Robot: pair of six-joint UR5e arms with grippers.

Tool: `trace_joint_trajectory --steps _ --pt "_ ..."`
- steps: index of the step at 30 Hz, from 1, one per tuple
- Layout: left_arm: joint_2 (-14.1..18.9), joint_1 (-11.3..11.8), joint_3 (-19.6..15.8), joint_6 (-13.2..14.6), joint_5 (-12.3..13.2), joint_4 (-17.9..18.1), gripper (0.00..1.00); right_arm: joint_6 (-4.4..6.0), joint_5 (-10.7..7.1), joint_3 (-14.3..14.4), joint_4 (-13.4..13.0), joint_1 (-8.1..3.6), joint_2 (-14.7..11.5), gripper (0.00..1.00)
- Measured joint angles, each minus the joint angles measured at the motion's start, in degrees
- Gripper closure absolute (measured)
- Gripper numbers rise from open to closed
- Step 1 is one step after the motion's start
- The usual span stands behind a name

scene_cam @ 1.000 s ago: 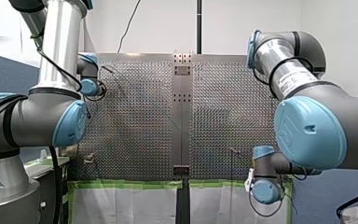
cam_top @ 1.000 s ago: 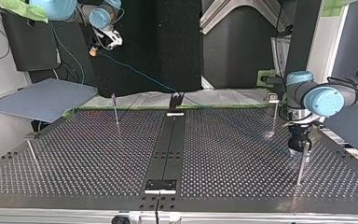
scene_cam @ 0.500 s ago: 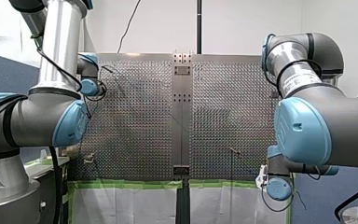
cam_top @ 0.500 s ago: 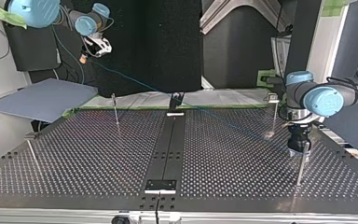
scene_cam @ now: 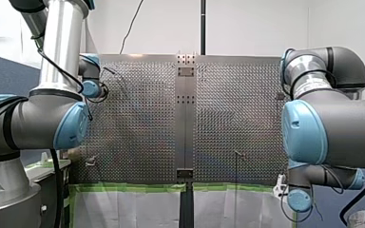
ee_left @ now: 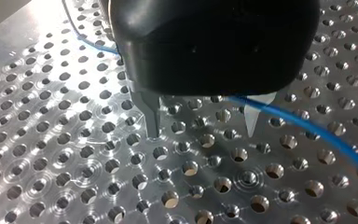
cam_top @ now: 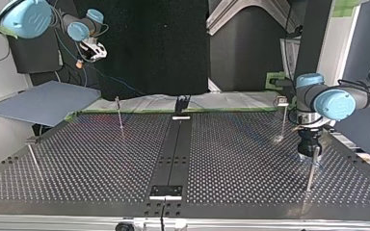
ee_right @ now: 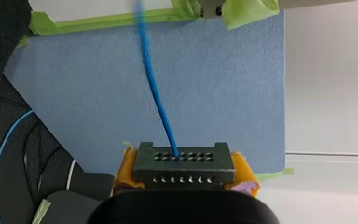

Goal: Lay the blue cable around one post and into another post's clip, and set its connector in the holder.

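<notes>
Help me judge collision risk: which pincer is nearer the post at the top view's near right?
Left. My left pincer stands just beside that post; my right pincer holds the connector raised beyond the table's far edge.

My right gripper pinches a dark grey block-shaped connector between its yellow-orange rubber pads, one pad pressed to each end of the block. The connector's upper face carries a row of small round holes, and its near face a second row. A thin blue cable leaves one of the upper holes (a little off the middle) and runs straight ahead of the gripper, tilted slightly, towards strips of green masking tape. Behind it lies a flat blue-grey panel. Beside the panel, a second slim blue wire curves over a dark area.
</notes>
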Motion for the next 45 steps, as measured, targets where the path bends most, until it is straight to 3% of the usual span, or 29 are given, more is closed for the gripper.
trace_joint_trajectory --steps 9,21,31,45 --pt "-0.01 -0.3 -0.01 0.0 0.0 -0.03 0.1 -0.98 -5.55 -1.17 -1.86 -0.22 -0.06 1.0" --pt "0.0 -0.75 0.0 0.0 -0.11 -0.12 0.1 -0.59 -12.44 -1.32 -3.73 0.09 -5.5 1.0" --pt "0.0 -1.46 0.0 0.0 -0.25 -2.02 0.1 -0.7 -18.2 -1.32 -4.87 0.98 -5.93 1.0" --pt "0.0 -2.46 0.0 0.0 -0.49 -3.05 0.1 -1.34 -26.44 -1.24 -4.47 1.72 -6.87 1.0"
